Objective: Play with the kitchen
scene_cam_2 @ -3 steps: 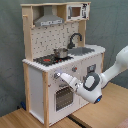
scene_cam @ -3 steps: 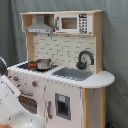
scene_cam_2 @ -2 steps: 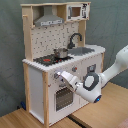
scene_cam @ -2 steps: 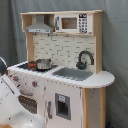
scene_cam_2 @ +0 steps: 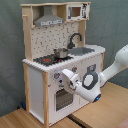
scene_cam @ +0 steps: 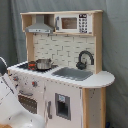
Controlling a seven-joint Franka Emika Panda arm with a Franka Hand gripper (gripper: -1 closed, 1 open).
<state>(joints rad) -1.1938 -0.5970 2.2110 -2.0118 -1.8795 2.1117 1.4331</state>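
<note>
The toy kitchen (scene_cam: 65,95) (scene_cam_2: 37,80) has white panels and a light wood frame. On its counter sit a black faucet (scene_cam: 85,58) (scene_cam_2: 75,39), a sink (scene_cam: 74,74) (scene_cam_2: 86,50) and a small metal pot (scene_cam: 43,63) (scene_cam_2: 61,52) on the stovetop (scene_cam: 26,65) (scene_cam_2: 49,59). The hood (scene_cam: 40,26) and microwave (scene_cam: 73,23) are on top. In the second exterior view my gripper (scene_cam_2: 66,76) is up against the front panel by the knobs (scene_cam_2: 56,76), just above the oven door (scene_cam_2: 61,99). In the first exterior view only my white arm (scene_cam: 12,102) shows, at the lower left.
A grey curtain (scene_cam: 116,45) hangs behind the kitchen. It stands on a wooden table (scene_cam_2: 107,107), seen in the second exterior view. My arm (scene_cam_2: 112,67) reaches in from the second exterior view's right, with its wrist joint (scene_cam_2: 90,82) in front of the cabinet door.
</note>
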